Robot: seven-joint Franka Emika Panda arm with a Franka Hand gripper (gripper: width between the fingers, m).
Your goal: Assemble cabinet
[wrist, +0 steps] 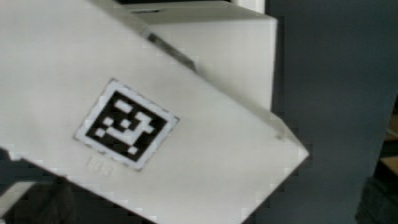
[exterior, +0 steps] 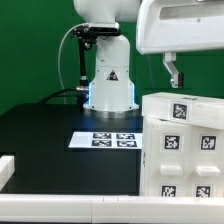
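Note:
The cabinet (exterior: 186,142) is a white box with several black-and-white tags, standing at the exterior view's right on the black table. My gripper (exterior: 172,82) hangs just above the box's top near its far left corner, apart from it. Only one dark finger (exterior: 171,72) shows clearly there, but the jaws are fully open. In the wrist view a tilted white cabinet face (wrist: 196,80) with one tag (wrist: 128,122) fills most of the picture. Both dark fingers show there, at the bottom corners. Nothing shows in my grip.
The white robot pedestal (exterior: 110,85) with blue glow stands at the back centre. The marker board (exterior: 108,140) lies flat in front of it, left of the cabinet. A white rail (exterior: 60,207) runs along the table's front edge.

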